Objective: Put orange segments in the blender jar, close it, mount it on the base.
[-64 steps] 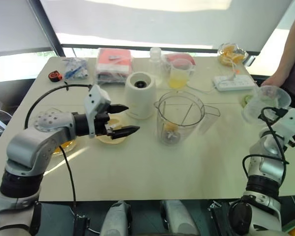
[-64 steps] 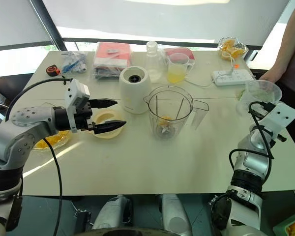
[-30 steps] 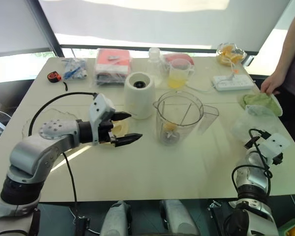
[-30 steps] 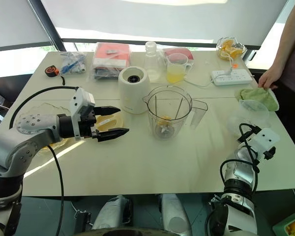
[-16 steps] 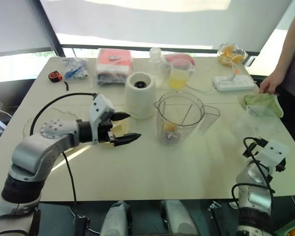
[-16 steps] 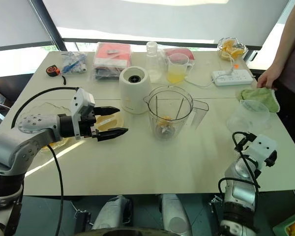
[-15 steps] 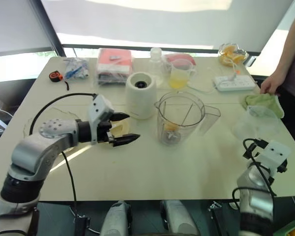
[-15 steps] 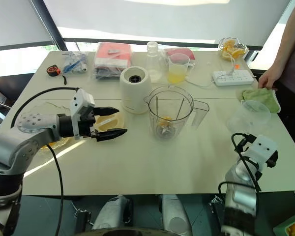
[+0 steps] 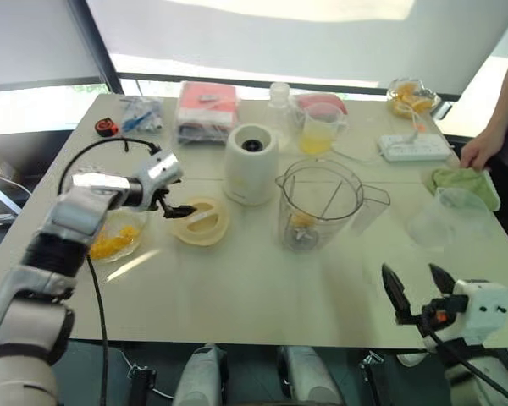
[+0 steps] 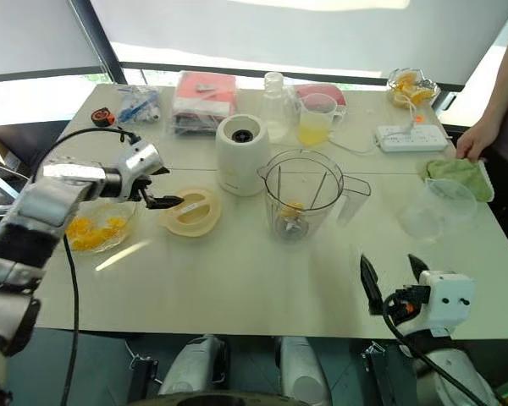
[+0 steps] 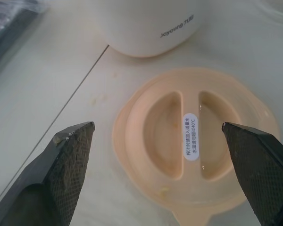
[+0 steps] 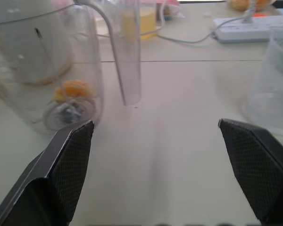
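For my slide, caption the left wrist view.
Open left claw aimed at the peach blender lid lying beside the white base.

A pale table (image 9: 237, 288) stands before bright windows (image 9: 34, 106) with drawn white blinds (image 9: 279, 34) and a dark slanting frame post (image 9: 97, 42)

The left claw (image 11: 158, 135) has drawn back to the peach lid's (image 9: 201, 223) left side, while the right claw (image 9: 410, 281) has moved to the counter's (image 9: 254, 292) near edge.
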